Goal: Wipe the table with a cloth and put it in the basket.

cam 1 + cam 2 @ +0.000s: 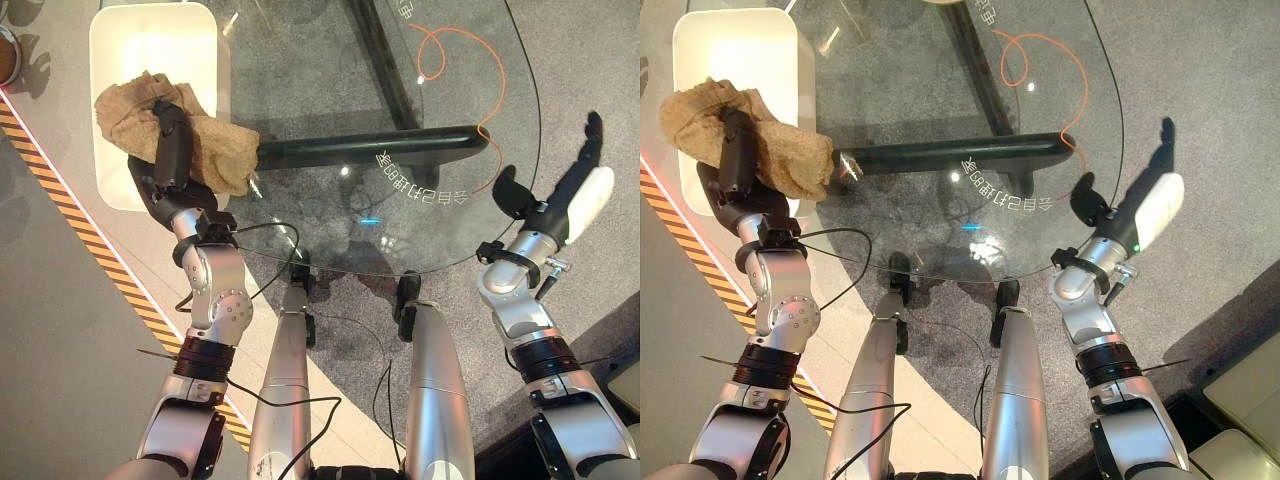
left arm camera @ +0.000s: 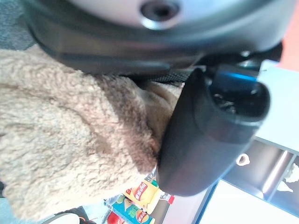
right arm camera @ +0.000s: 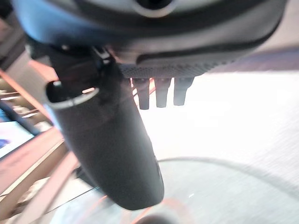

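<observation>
Left hand [image 1: 172,165] has its fingers curled round the tan cloth [image 1: 215,150], held over the near rim of the white basket [image 1: 205,45], so wiping looks finished, only the drop remaining; right hand [image 1: 575,195] hangs open

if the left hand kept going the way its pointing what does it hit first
Probably nothing solid at once. The left hand, shut on the cloth, points away from the robot over the white basket. Going straight on, it would pass above the basket's inside; its far rim comes next, though height is unclear.
</observation>
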Controlling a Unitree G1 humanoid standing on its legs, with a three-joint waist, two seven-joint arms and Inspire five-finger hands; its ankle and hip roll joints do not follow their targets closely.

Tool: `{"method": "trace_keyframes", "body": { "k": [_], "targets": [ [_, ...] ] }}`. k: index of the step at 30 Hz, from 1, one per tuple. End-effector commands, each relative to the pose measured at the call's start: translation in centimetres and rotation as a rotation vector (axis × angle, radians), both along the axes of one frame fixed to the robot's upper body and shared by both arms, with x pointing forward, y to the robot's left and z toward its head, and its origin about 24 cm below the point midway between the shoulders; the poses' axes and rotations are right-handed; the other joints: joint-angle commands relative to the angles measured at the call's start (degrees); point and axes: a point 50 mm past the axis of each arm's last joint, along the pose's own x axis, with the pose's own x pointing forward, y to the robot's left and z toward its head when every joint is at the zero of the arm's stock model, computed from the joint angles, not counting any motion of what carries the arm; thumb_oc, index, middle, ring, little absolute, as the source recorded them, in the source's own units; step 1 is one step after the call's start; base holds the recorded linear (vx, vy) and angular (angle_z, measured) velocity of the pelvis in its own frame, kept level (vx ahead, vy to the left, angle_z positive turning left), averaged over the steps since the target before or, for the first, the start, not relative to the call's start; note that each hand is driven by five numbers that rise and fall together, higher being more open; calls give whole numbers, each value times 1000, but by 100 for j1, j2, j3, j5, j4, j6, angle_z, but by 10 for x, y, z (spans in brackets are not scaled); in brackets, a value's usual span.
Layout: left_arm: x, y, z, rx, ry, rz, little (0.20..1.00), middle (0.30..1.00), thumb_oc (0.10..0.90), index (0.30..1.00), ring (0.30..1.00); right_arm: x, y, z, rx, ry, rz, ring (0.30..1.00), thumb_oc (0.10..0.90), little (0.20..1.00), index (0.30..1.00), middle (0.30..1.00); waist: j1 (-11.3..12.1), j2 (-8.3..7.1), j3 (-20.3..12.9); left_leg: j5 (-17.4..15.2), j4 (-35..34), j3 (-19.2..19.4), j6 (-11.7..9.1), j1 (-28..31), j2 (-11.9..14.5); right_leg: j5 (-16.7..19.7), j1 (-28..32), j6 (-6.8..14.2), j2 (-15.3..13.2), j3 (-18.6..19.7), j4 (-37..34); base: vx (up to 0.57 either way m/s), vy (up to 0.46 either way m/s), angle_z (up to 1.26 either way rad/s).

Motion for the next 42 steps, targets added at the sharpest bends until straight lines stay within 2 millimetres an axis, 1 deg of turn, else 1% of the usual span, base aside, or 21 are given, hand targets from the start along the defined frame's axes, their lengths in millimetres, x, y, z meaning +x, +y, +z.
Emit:
{"method": "trace_keyframes", "body": {
  "k": [1, 6, 7, 10, 13, 14, 16, 19, 22, 24, 28, 30, 34, 36, 42],
  "targets": [
    [-21, 29, 70, 99, -361, 175, 200, 300, 100, 300, 300, -5, -25, 32, 44, -223, -101, 900, 800, 900, 900, 900, 15, -77, -143, -1070, 761, 485, 586, 136, -457, 784, 213, -53, 503, -76, -1142, 0, 0, 0],
    [-16, 35, 78, 93, -352, 205, 200, 300, 100, 300, 300, -5, -44, 14, 75, -132, -211, 900, 800, 900, 900, 900, 24, -63, -143, -1079, 757, 489, 584, 137, -438, 776, 235, -80, 512, -79, -1177, 0, 0, 0],
    [-16, 35, 79, 93, -353, 205, 200, 300, 100, 300, 300, -5, -44, 14, 75, -133, -211, 900, 800, 900, 900, 900, 24, -63, -143, -1079, 756, 489, 584, 136, -438, 776, 235, -80, 513, -80, -1179, 0, 0, 0],
    [-14, 40, 84, 97, -336, 251, 200, 300, 100, 300, 300, -7, -54, -5, 107, -55, -261, 900, 800, 900, 900, 900, 45, -32, -143, -1090, 747, 495, 596, 138, -429, 769, 249, -99, 506, -100, -1200, 0, 0, 0],
    [-12, 46, 90, 87, -321, 294, 200, 300, 100, 300, 300, -10, -67, -15, 115, -3, -287, 900, 800, 900, 900, 900, 58, 6, -143, -1098, 767, 502, 598, 116, -422, 756, 236, -116, 494, -111, -1200, 0, 0, 0],
    [-12, 48, 92, 83, -318, 306, 200, 300, 100, 300, 300, -10, -69, -15, 111, 11, -291, 900, 800, 900, 900, 900, 56, 12, -143, -1103, 773, 503, 600, 111, -422, 749, 232, -123, 495, -111, -1199, 0, 0, 0],
    [-9, 55, 94, 77, -297, 343, 200, 300, 100, 300, 300, -12, -75, -23, 122, 60, -305, 900, 800, 900, 900, 900, 50, 37, -143, -1108, 769, 525, 600, 125, -407, 733, 246, -137, 489, -110, -1204, 0, 0, 0],
    [-6, 60, 99, 79, -270, 382, 200, 300, 100, 300, 300, -15, -81, -32, 134, 109, -322, 900, 800, 900, 900, 900, 41, 51, -143, -1117, 772, 534, 608, 142, -400, 709, 265, -149, 489, -111, -1195, 0, 0, 0],
    [-3, 66, 102, 77, -249, 417, 200, 300, 100, 300, 300, -16, -83, -39, 138, 149, -328, 900, 800, 900, 900, 900, 27, 51, -143, -1123, 796, 544, 614, 128, -390, 699, 249, -167, 494, -109, -1176, 0, 0, 0],
    [-1, 73, 106, 88, -219, 465, 200, 300, 100, 300, 300, -18, -88, -44, 138, 189, -335, 900, 800, 900, 900, 900, 3, 46, -143, -1129, 811, 551, 617, 126, -381, 688, 237, -180, 502, -100, -1154, 0, 0, 0],
    [2, 84, 110, 102, -175, 528, 200, 300, 100, 300, 300, -21, -90, -53, 150, 247, -344, 900, 800, 900, 900, 900, -29, 31, -143, -1129, 818, 566, 620, 122, -367, 680, 220, -197, 524, -90, -1132, 0, 0, 0],
    [4, 90, 110, 117, -141, 562, 200, 300, 100, 300, 300, -24, -92, -59, 160, 285, -350, 900, 800, 900, 900, 900, -51, 23, -143, -1135, 825, 569, 619, 121, -353, 664, 210, -209, 538, -79, -1110, 0, 0, 0],
    [8, 94, 110, 159, -83, 616, 200, 300, 100, 300, 300, -25, -93, -64, 163, 329, -352, 900, 800, 900, 900, 900, -78, 17, -143, -1131, 834, 576, 616, 105, -346, 659, 178, -220, 554, -69, -1085, 0, 0, 0],
    [10, 100, 109, 192, -33, 651, 200, 300, 100, 300, 300, -26, -93, -68, 164, 354, -350, 900, 800, 900, 900, 900, -98, 6, -143, -1130, 830, 579, 613, 109, -340, 657, 181, -224, 560, -62, -1094, 0, 0, 0],
    [16, 115, 104, 279, 125, 763, 200, 300, 100, 300, 300, -27, -94, -71, 146, 390, -337, 900, 800, 900, 900, 900, -184, -5, -143, -1114, 831, 604, 595, 75, -306, 656, 122, -233, 588, -19, -1079, -3, 23, -1]
  ]
}}
